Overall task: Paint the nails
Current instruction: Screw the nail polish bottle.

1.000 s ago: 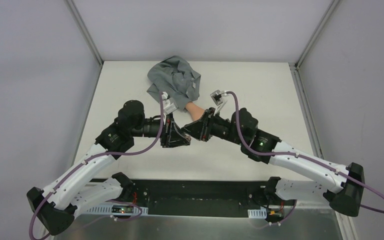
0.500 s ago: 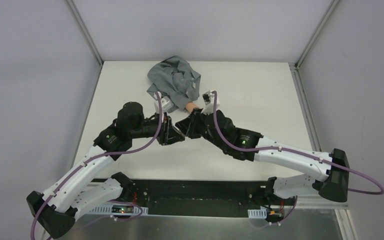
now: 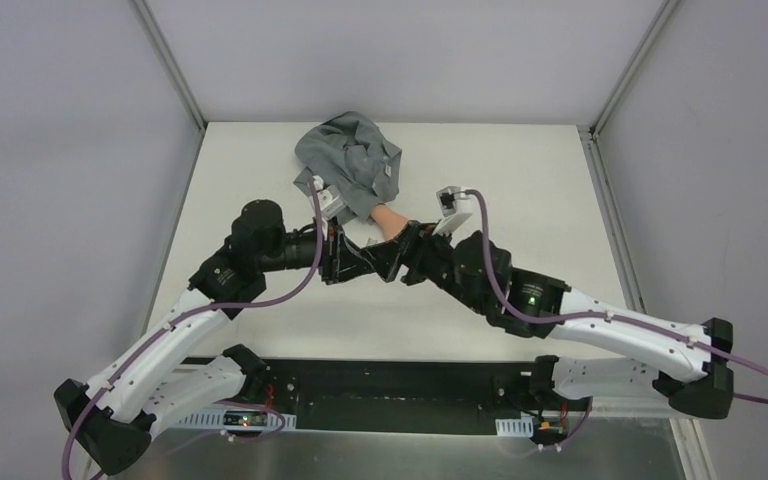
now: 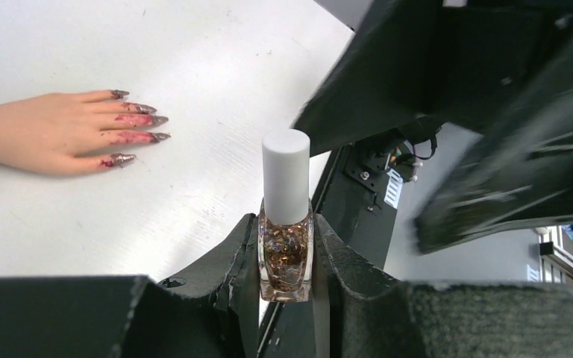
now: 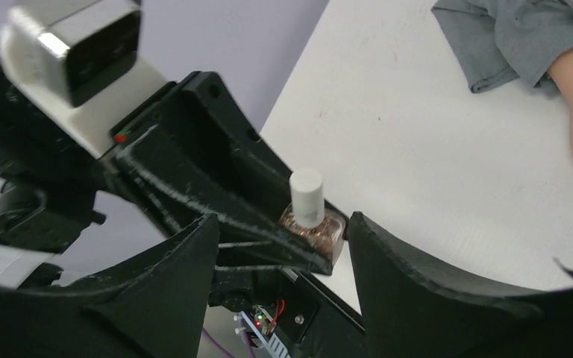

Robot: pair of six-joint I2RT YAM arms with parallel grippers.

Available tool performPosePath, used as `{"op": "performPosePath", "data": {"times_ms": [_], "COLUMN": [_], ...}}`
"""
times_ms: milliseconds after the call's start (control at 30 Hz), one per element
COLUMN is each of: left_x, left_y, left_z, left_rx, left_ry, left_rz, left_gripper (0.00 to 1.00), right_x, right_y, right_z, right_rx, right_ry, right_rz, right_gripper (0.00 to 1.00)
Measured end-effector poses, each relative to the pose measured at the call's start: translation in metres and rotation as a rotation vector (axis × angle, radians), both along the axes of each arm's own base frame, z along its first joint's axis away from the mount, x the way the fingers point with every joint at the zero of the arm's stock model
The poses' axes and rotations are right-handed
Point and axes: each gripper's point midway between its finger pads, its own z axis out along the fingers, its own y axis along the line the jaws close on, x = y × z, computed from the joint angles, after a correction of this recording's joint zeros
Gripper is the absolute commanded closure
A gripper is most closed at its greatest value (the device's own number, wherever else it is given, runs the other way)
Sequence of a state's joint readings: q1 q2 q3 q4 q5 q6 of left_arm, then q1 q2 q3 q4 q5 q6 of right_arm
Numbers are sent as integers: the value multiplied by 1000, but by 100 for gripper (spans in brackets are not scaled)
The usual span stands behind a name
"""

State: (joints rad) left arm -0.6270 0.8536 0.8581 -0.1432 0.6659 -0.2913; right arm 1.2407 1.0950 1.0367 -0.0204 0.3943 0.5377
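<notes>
Both arms meet mid-table [image 3: 520,170], just short of the grey sleeve [image 3: 350,160] bunched near the far edge. The peach hand [image 3: 392,218] pokes out of that sleeve toward the near side, and from above the right arm covers its fingertips.

The left gripper [image 4: 286,231] is clamped on the glass body of a small bottle [image 4: 286,253], glittery brown inside, upright, white cap [image 4: 286,175] on. The right gripper [image 5: 283,222] is spread wide, one finger on each side of the bottle and neither one touching it. Its dark bulk, blurred, crowds the upper right of the left wrist view, right over the cap. In the right wrist view, the left gripper's fingers and camera housing fill the left side.

The nails [image 4: 138,123] lie flat on the table, five showing, long and pointed, dark red with polish smeared back onto the fingertips. They sit well below the bottle and both grippers, around mid-table, pointing at the bottle's side of the table.
</notes>
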Motion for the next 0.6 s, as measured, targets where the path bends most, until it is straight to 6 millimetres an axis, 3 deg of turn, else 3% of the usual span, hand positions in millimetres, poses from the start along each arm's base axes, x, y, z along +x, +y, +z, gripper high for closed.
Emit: {"op": "performPosePath", "data": {"times_ms": [167,367,467,600], "left_x": [3,-8,-20,-38], "left_y": [-3,-9,-12,-15], "left_z": [3,11,18,25], "left_rx": [-12,-33,-53,-77], "left_ry": [-15,-10,-2,14], "left_rz": [-5,-87,-171,-290], "left_gripper": [100,100,100,100], "right_x": [-5,13,6,-18], "right_y": [-26,-63,-68,-62], "right_z": [25,21,21,29], "right_rx": [60,74,99,166], "right_ry": [-47,-71,-93,-144], "right_rz": [9,36,130,326], "right_gripper": [23,21,20,21]}}
